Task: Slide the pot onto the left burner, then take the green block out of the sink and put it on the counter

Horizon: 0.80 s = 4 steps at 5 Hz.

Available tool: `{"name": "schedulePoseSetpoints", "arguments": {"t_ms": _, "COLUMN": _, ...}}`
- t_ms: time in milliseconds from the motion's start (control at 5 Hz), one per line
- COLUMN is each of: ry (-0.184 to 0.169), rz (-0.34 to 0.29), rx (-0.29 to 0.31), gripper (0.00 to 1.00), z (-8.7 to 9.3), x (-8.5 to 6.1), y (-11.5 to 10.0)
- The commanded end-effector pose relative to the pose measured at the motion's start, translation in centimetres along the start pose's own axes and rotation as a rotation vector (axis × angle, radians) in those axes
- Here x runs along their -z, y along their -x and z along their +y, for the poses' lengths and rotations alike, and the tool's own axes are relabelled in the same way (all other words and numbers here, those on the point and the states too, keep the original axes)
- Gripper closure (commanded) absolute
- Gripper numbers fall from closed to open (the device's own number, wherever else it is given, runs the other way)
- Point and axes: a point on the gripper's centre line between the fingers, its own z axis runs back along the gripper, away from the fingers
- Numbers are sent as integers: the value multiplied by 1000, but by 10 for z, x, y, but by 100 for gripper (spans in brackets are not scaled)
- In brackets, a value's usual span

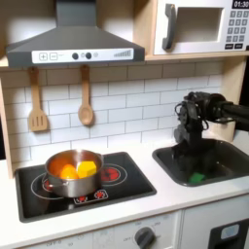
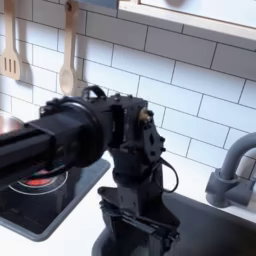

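Note:
In the first exterior view the steel pot [image 1: 71, 171], with orange-yellow pieces inside, stands on the left part of the black cooktop [image 1: 131, 187]. It covers most of the left burner, whose red ring [image 1: 45, 181] shows at its left. The small green block [image 1: 197, 177] lies on the floor of the dark sink [image 1: 226, 167], near the front. The black gripper [image 1: 191, 154] hangs from the arm just above the sink, over and slightly behind the block, apart from it. In the second exterior view the gripper [image 2: 140, 240] points down into the sink, and its fingertips are cut off by the frame's edge.
The cream counter [image 1: 165, 199] runs in front of the cooktop and sink. The right burner [image 1: 114, 173] is uncovered. A dark faucet [image 2: 236, 168] stands at the sink's back. Two wooden utensils [image 1: 86, 109] hang on the tiled wall, with a hood and a microwave [image 1: 199, 24] overhead.

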Motion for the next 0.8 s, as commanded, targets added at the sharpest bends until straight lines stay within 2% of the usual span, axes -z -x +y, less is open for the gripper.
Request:
{"name": "schedulePoseSetpoints", "arguments": {"t_ms": 0, "ry": 20, "rz": 17, "rx": 49, "gripper": 0, "z": 8, "x": 17, "y": -21}}
{"name": "schedulePoseSetpoints", "arguments": {"t_ms": 200, "ry": 5, "rz": 47, "rx": 154, "gripper": 0, "z": 11, "x": 24, "y": -22}}
{"name": "schedulePoseSetpoints", "arguments": {"t_ms": 400, "ry": 32, "rz": 79, "rx": 187, "gripper": 0, "z": 7, "x": 30, "y": -19}}
{"name": "schedulePoseSetpoints", "arguments": {"t_ms": 600, "ry": 41, "rz": 91, "rx": 280, "gripper": 0, "z": 8, "x": 30, "y": -13}}
